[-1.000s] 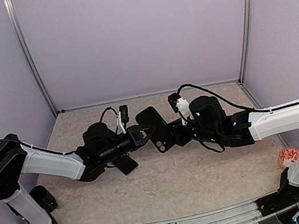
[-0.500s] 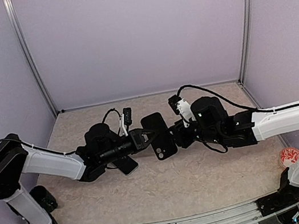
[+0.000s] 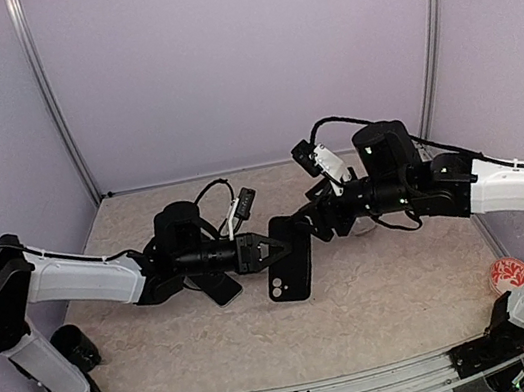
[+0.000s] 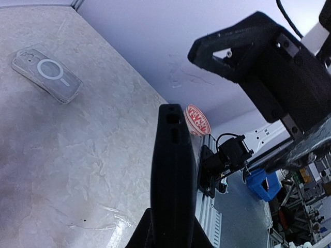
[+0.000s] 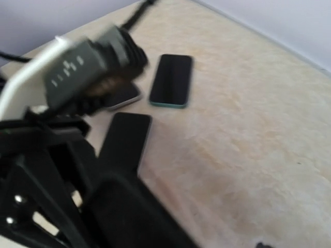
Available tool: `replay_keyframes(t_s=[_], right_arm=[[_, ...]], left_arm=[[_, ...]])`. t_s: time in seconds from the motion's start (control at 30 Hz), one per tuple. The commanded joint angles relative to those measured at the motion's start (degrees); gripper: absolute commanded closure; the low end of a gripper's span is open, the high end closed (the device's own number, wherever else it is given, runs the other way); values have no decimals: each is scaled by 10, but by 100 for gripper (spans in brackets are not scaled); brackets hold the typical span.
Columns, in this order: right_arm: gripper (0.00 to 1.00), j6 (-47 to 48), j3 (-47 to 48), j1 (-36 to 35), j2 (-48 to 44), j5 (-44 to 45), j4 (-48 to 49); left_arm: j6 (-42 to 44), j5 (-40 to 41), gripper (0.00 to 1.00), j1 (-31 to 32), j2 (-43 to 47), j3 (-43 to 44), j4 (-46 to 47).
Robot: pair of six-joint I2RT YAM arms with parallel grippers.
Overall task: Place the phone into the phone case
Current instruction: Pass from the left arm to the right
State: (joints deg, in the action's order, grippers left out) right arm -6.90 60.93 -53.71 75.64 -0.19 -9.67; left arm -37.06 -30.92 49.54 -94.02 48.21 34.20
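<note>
The black phone (image 3: 289, 258) hangs above the table, edge-on in the left wrist view (image 4: 173, 165). My left gripper (image 3: 268, 251) is shut on the middle of its left side. My right gripper (image 3: 305, 221) hovers just right of the phone's top. Its fingers are apart, they hold nothing and do not touch the phone. The transparent phone case (image 4: 47, 74), with a white ring in its middle, lies flat on the table beyond the phone. The right wrist view shows the held phone (image 5: 124, 139) from behind, blurred.
Three more dark phones lie on the table, one with a teal edge (image 5: 171, 80) and one partly under the left arm (image 3: 219, 287). A red-and-white disc (image 3: 506, 273) sits near the right front edge. A black cylinder (image 3: 73, 346) stands by the left arm's base.
My right gripper opened, released the phone and pulled back up and to the right. My left gripper kept its hold and carried the phone right and toward the front.
</note>
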Motion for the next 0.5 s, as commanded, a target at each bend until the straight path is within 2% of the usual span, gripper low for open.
replay_keyframes(t_s=[0.0,0.13,0.47], right_arm=[[26,32,32,23,-7,-115,-82],[25,39,32,48,-26,-190,-96],[28,61,26,68,21,-319,-127]], left_arm=[[66,-78,85,-1,14,18,-64],[105,-90,86,-1,30,23,-111],[152,-131,87,-2,32,43,-161]])
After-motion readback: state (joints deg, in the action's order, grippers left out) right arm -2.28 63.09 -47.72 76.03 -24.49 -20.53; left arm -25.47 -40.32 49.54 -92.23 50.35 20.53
